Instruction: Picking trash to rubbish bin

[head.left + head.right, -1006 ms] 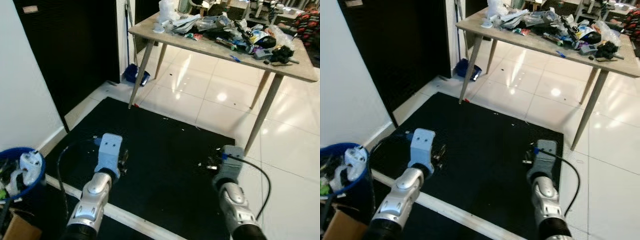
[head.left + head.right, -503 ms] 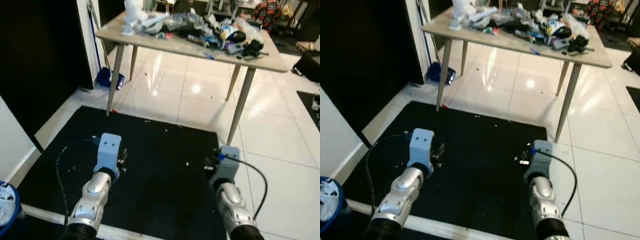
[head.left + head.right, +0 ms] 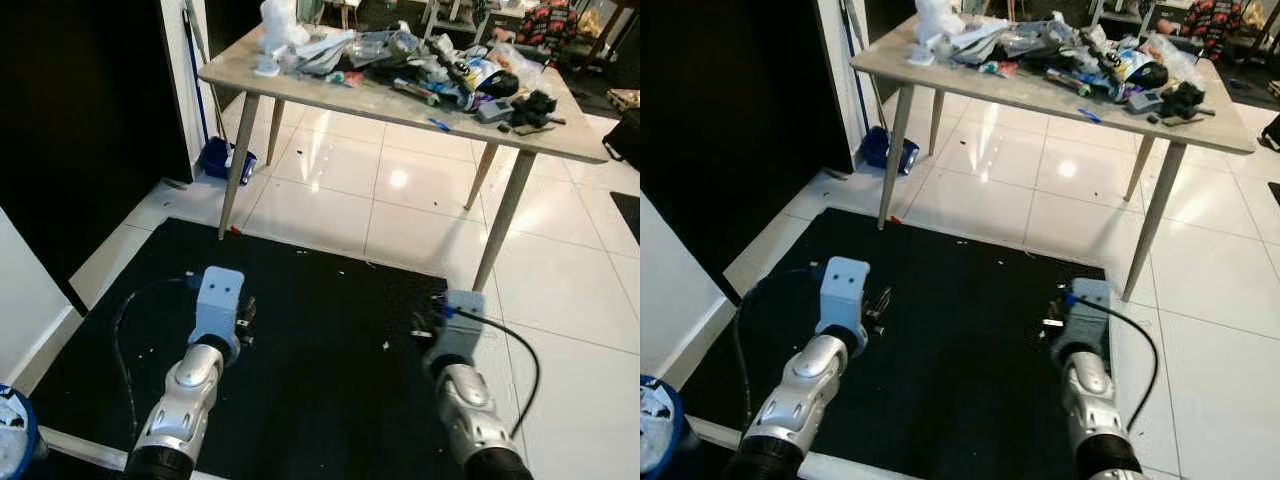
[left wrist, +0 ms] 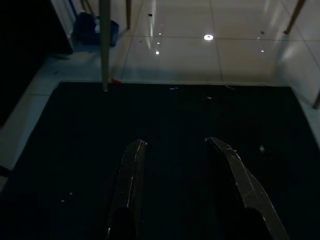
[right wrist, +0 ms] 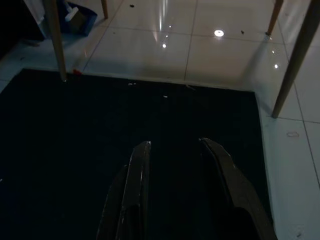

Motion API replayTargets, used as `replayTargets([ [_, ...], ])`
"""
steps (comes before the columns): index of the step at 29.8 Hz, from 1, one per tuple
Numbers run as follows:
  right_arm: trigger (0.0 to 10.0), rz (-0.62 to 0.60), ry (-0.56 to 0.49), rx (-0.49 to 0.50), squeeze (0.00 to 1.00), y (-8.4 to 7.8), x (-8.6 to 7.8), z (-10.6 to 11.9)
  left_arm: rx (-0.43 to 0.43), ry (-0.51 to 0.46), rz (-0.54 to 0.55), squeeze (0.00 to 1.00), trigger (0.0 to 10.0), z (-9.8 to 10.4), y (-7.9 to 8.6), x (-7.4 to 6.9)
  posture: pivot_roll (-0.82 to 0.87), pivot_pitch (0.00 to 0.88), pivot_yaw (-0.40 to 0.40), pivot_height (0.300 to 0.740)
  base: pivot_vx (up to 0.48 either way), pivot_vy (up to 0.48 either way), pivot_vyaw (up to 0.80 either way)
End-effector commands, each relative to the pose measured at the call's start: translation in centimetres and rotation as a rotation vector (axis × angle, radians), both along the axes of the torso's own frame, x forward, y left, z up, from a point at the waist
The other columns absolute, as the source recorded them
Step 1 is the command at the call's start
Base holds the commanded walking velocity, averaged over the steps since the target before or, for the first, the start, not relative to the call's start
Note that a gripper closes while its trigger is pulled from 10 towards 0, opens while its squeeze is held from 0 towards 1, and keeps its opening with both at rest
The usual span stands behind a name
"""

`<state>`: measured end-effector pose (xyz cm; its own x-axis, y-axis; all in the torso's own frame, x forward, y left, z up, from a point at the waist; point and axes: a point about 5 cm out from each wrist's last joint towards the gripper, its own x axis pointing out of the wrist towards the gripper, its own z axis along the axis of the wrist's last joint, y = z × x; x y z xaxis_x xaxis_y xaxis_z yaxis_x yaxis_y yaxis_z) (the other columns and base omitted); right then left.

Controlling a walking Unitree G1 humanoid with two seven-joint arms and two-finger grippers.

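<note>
We are facing the pale wooden table heaped with mixed litter at the frame's top, holding the left gripper and right gripper released and empty over the black floor mat. We should be approaching squarely before reaching. We are reading no labels.

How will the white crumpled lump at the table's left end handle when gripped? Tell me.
The white lump looks like crumpled paper or plastic: probably light, and likely to squash under the jaws. It sits near the table corner, so a push might slide it off.
</note>
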<state>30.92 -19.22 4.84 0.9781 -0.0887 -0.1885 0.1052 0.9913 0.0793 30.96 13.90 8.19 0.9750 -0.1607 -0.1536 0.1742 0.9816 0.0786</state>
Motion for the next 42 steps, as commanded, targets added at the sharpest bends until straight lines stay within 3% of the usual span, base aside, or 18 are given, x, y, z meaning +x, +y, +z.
replayTargets([
  [1, 10.0, -0.019, 0.027, -0.004, 0.00, -0.65, -0.36, -0.47, 0.002, 0.020, -0.007, 0.00, 10.0, -0.49, -0.12, -0.27, -0.02, 0.113, -0.040, 0.740, 0.334, 0.000, 0.00],
  [37, 10.0, -0.023, 0.030, 0.005, 0.00, -0.60, -0.54, -0.61, 0.002, 0.022, -0.018, 0.00, 10.0, -0.52, -0.13, -0.43, -0.02, 0.120, -0.035, 0.740, 0.319, 0.000, 0.00],
  [42, 10.0, -0.025, 0.030, 0.008, 0.00, -0.60, -0.56, -0.62, 0.003, 0.022, -0.019, 0.00, 10.0, -0.52, -0.12, -0.41, -0.02, 0.120, -0.035, 0.740, 0.305, 0.000, -0.49],
])
